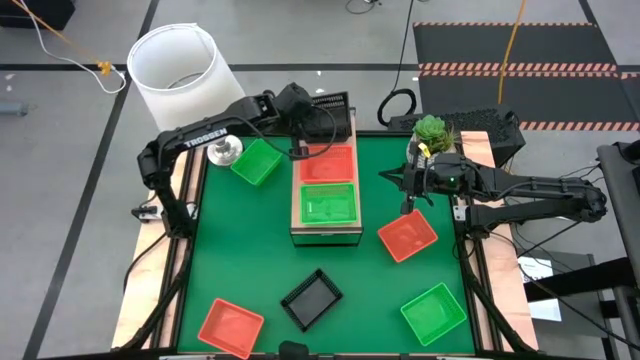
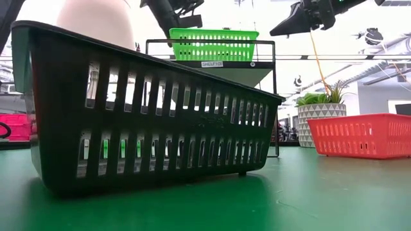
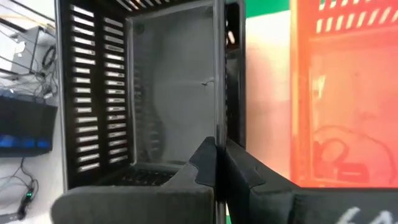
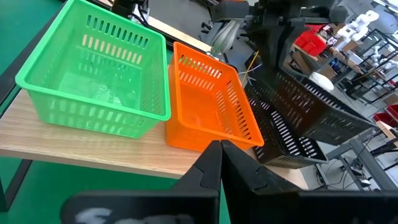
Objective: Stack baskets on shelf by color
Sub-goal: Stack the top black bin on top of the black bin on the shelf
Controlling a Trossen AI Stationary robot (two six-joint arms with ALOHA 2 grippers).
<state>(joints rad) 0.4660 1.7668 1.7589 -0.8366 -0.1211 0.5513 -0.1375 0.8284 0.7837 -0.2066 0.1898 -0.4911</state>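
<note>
My left hand, pinching the black basket wall at the shelf's far end, should lower it level before releasing; my right hand, pressed together, waits near the worktop's right edge.

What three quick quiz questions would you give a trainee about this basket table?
1. True or false: on the shelf, a green basket sits right beside an orange-red basket.
2. What is the left pincer clamped on? A: a green basket. B: the black basket. C: nothing.
3. How many baskets sit on the table, off the shelf?
Key: 1 true; 2 B; 3 five.
</note>
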